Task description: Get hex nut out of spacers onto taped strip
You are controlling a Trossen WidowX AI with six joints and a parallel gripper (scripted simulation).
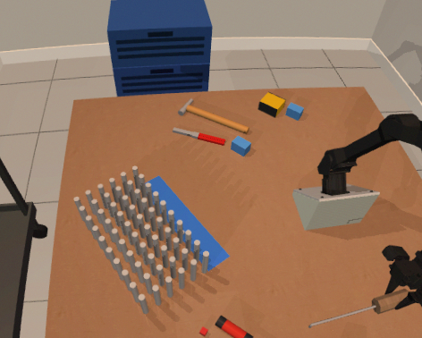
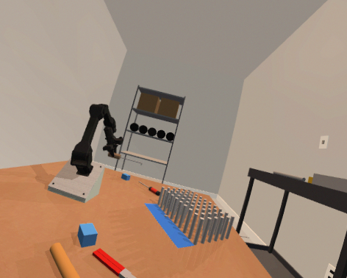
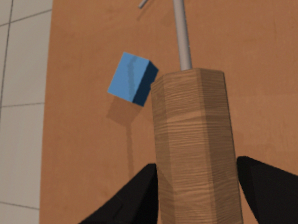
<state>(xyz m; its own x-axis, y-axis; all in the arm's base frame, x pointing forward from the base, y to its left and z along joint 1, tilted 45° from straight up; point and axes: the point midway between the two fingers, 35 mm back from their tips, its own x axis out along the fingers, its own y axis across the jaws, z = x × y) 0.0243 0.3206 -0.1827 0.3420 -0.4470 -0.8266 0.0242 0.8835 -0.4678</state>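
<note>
Gripper point(image 3: 195, 192) clenched on the wooden handle point(image 3: 195, 145) of the pick tool — rigid, light, its thin steel rod point(image 1: 341, 316) liable to lever sideways; grasp at the handle is sound. Beyond, well apart: blue strip point(image 1: 189, 219), then spacers point(image 1: 138, 232). Nut not discernible — presumably hidden among them.

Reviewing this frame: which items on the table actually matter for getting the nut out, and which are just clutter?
Job items: wooden-handled hook tool clamped in the gripper; spacers; blue taped strip. The nut isn't visible.

Lying about: hammer, red-handled file, red screwdriver, three blue cubes, yellow-black block, small red cube.
</note>
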